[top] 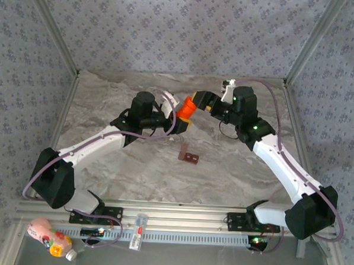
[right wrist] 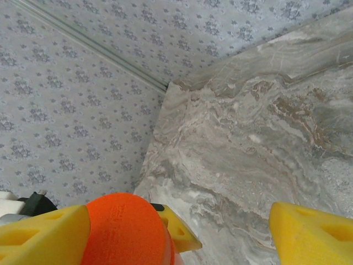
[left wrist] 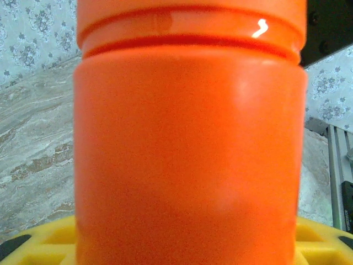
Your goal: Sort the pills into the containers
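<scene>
An orange bottle hangs above the table's far middle, with my left gripper shut on its body. In the left wrist view the bottle looms close, and yellow fingers flank its base. My right gripper is at the bottle's cap end. In the right wrist view the orange cap sits against one yellow finger. The other finger stands far off, so this gripper is open. The containers, a dark reddish-brown strip, lie on the table below. The pills are hidden.
Patterned walls and metal posts enclose the marble table. A pink and yellow bottle lies beyond the front rail at the left. A small clear item rests on the rail.
</scene>
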Controlling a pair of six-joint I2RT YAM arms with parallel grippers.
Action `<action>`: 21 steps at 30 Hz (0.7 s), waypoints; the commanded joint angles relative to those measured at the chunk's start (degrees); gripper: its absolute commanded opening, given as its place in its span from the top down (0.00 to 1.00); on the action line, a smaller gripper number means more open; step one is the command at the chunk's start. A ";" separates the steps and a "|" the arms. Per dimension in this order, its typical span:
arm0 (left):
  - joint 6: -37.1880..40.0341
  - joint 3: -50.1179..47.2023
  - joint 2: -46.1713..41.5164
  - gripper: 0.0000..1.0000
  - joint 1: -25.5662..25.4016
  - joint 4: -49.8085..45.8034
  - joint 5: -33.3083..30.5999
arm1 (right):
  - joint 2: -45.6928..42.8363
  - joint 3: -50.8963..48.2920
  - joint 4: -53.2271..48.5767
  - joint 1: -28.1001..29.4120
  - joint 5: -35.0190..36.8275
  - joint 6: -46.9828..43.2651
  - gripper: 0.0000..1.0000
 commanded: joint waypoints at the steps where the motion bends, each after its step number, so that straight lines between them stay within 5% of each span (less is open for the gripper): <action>1: 0.13 2.40 -0.02 1.00 0.16 2.76 1.67 | 0.59 2.85 -0.63 1.13 1.04 -0.56 0.14; 21: -0.17 2.40 0.38 1.00 0.04 3.12 1.84 | 2.17 6.13 -1.57 4.80 -0.64 -3.25 0.23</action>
